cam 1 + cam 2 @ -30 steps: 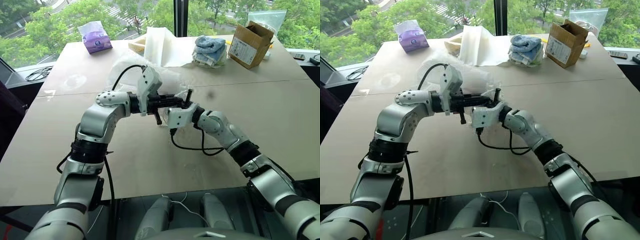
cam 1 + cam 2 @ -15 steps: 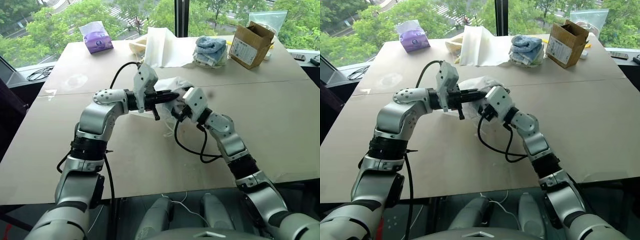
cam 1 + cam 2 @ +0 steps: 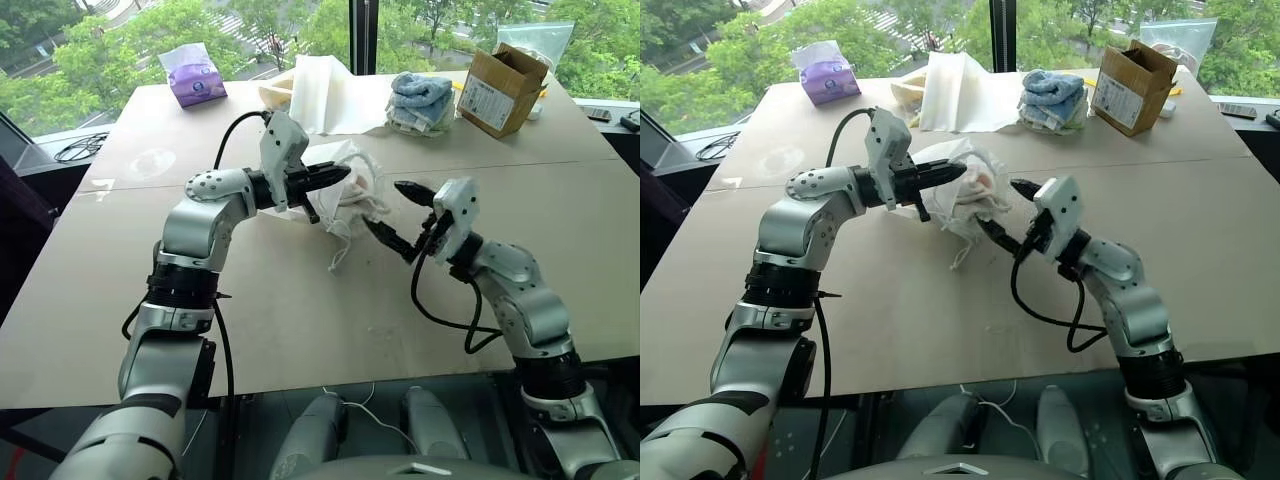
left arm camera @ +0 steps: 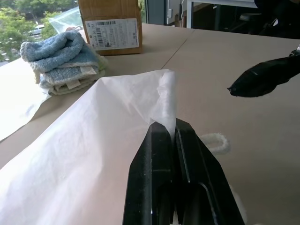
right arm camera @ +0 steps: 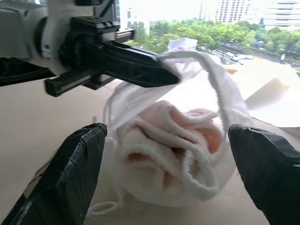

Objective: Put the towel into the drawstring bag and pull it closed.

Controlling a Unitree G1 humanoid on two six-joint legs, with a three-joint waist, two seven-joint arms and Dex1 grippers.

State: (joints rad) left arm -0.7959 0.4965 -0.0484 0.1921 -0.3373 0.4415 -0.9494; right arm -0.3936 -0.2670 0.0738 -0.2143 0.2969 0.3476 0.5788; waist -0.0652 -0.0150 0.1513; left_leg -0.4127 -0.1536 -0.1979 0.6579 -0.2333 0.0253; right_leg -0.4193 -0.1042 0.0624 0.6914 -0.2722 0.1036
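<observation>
The drawstring bag (image 3: 352, 192) lies on the table with its mouth turned toward my right arm, and its thin cords (image 3: 336, 248) trail toward me. My left gripper (image 3: 340, 174) is shut on the bag's upper rim and holds it up; the left wrist view shows the white fabric (image 4: 93, 154) pinched between the fingers (image 4: 187, 154). The towel (image 5: 173, 136) sits bunched inside the bag, seen through the open mouth. My right gripper (image 3: 384, 206) hovers open just right of the mouth, apart from it, with nothing between its fingers (image 5: 70, 173).
Along the table's far edge are a purple tissue pack (image 3: 190, 76), a cream fabric sheet (image 3: 325, 92), a stack of light blue towels (image 3: 418, 100) and an open cardboard box (image 3: 500, 88). A black cable (image 3: 440, 310) loops under my right forearm.
My right gripper has opened, rolled and drawn back to the right, out of the bag, leaving the towel inside. My left gripper keeps its hold on the rim.
</observation>
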